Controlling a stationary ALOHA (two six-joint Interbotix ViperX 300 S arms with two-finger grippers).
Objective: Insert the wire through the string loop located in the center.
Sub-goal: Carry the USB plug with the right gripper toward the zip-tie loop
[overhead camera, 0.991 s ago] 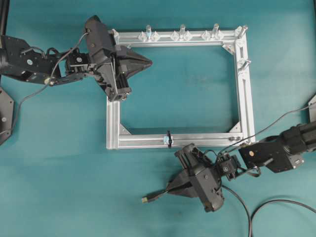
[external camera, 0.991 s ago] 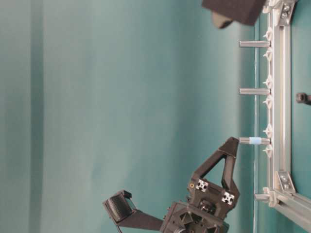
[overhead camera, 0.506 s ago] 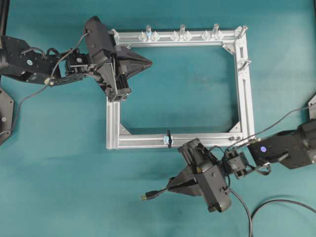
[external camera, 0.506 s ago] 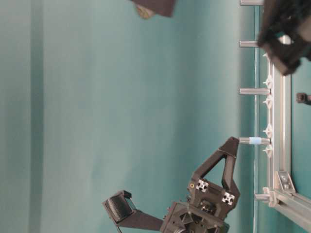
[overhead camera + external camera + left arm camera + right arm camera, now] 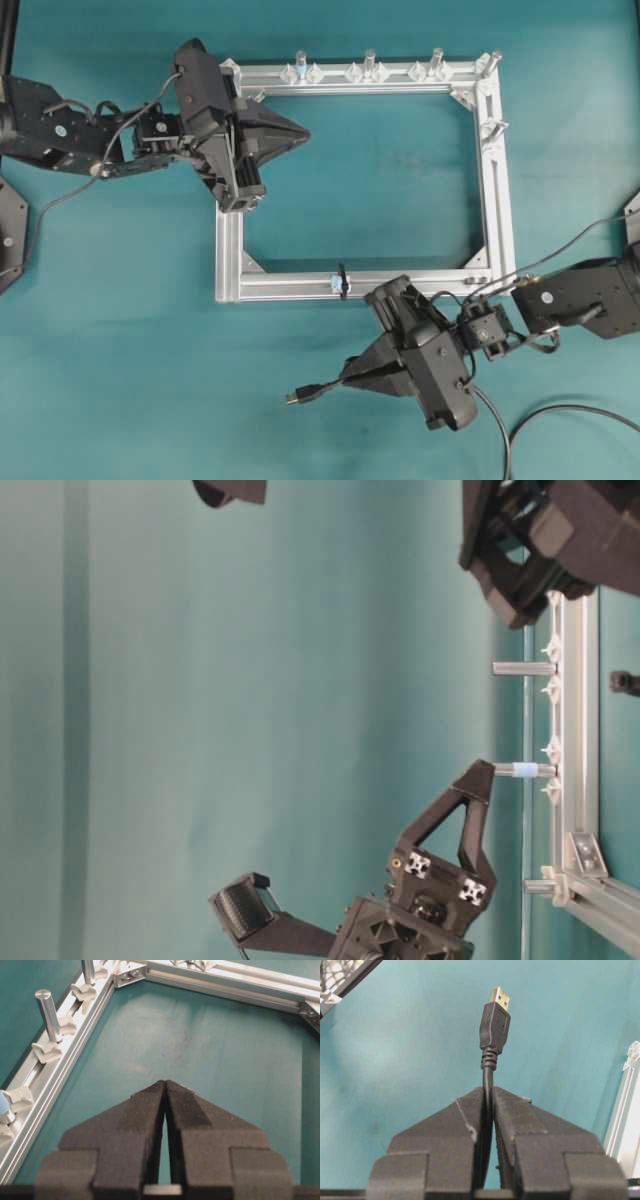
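Wire [image 5: 494,1035] clamped in my right gripper [image 5: 345,371], lower centre, plug clear of the string loop [image 5: 342,282]. Left gripper [image 5: 303,127] closed, empty, upper left.

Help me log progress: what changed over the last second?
The right gripper, shut on the wire, lifted; in the table-level view it rose. The left gripper, frame and string loop stayed put.

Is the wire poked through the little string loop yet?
No. The wire is held in the right gripper, its plug away from the string loop.
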